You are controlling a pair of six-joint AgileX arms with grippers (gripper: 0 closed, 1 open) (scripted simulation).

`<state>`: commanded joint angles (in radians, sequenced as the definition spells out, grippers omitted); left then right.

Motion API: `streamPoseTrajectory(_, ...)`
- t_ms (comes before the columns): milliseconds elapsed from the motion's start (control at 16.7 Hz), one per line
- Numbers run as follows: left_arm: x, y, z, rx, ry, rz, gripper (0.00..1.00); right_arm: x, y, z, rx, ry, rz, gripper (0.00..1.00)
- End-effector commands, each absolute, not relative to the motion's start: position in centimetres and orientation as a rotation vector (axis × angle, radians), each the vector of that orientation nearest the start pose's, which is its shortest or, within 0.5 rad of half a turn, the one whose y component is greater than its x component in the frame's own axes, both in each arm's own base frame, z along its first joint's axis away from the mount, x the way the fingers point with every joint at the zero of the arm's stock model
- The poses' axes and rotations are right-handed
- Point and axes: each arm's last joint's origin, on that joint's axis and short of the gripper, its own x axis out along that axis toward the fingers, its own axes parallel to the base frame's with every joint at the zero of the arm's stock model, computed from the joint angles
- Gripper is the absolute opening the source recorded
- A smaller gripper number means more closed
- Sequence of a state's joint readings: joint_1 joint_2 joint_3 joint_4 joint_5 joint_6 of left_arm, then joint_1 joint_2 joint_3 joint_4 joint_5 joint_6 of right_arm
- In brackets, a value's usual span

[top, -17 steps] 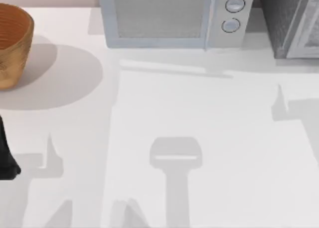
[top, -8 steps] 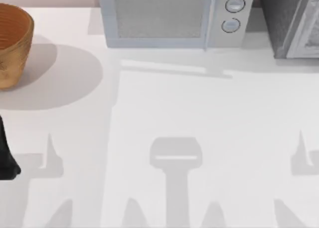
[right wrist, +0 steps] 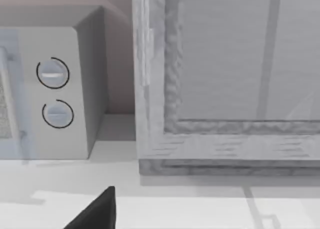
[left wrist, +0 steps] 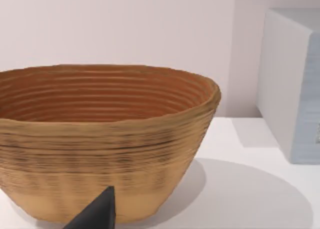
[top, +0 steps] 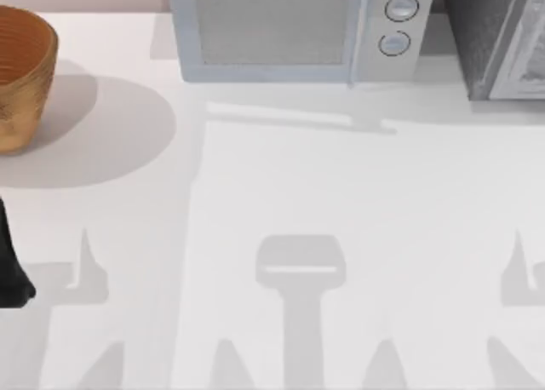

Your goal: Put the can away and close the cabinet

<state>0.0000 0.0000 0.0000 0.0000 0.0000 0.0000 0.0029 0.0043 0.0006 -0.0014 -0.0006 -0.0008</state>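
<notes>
Your right gripper (right wrist: 97,211) faces the cabinet (right wrist: 225,89), which stands at the table's far right just beside the microwave (top: 289,32). Your left gripper (left wrist: 95,211) hangs before the wooden bowl (left wrist: 100,139). Neither pincer's state can be told, nor where the can is. Check that the door sits flush before you finish.

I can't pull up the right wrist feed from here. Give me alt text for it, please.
A grey cabinet with its door shut stands straight ahead at the back of the white table, its framed front panel taking most of the picture. Beside it is a microwave with two round knobs, one above the other. A dark tip of the right pincer's finger juts in at the near edge.
</notes>
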Motion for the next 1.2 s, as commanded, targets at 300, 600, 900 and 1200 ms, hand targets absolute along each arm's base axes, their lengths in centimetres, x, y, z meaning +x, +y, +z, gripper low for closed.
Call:
streamPoseTrajectory(300, 10.6, -0.1, 16.0, 0.000, 0.000, 0.000, 1.00, 10.7, -1.0, 18.7, -0.009, -0.070, -0.038, 1.00)
streamPoseTrajectory(600, 10.6, -0.1, 16.0, 0.000, 0.000, 0.000, 1.00, 12.9, -3.8, 20.4, -0.035, -0.086, -0.023, 1.00)
streamPoseTrajectory(900, 10.6, -0.1, 16.0, 0.000, 0.000, 0.000, 1.00, 16.2, -8.8, 21.2, -0.039, -0.057, -0.019, 1.00)
streamPoseTrajectory(1200, 10.6, -0.1, 16.0, 0.000, 0.000, 0.000, 1.00, 17.2, -14.3, 17.9, 0.022, 0.025, 0.047, 1.00)
